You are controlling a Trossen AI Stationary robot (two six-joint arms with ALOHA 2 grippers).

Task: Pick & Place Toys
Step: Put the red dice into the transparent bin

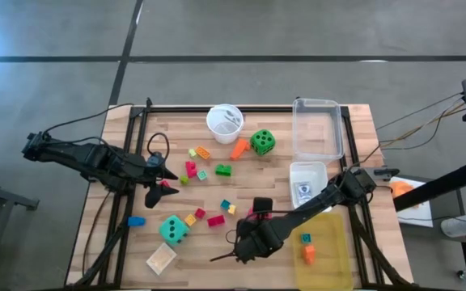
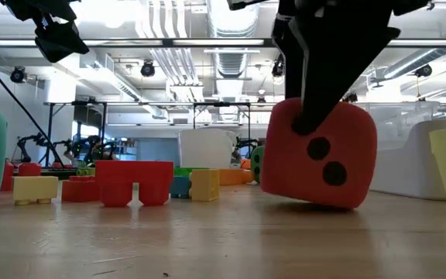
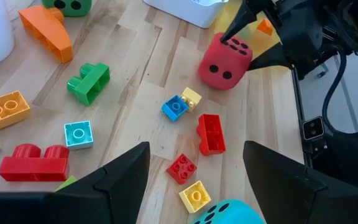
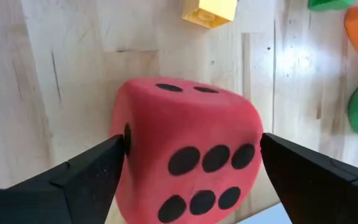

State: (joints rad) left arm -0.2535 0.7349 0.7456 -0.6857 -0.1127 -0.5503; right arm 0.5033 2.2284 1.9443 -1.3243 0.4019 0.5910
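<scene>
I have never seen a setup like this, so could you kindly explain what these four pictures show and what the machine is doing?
It is a robot with two dark arms at a wooden table. One picture looks down from above, one looks level across the tabletop, and two come from cameras on the wrists. Toys lie scattered: a green die, a teal die, small plastic blocks, beside a white cup and a yellow bin. The right tool straddles the red die, its fingers spread wide and gripping it; the die sits tilted on the table. The left tool hovers open over the blocks, holding nothing.
</scene>
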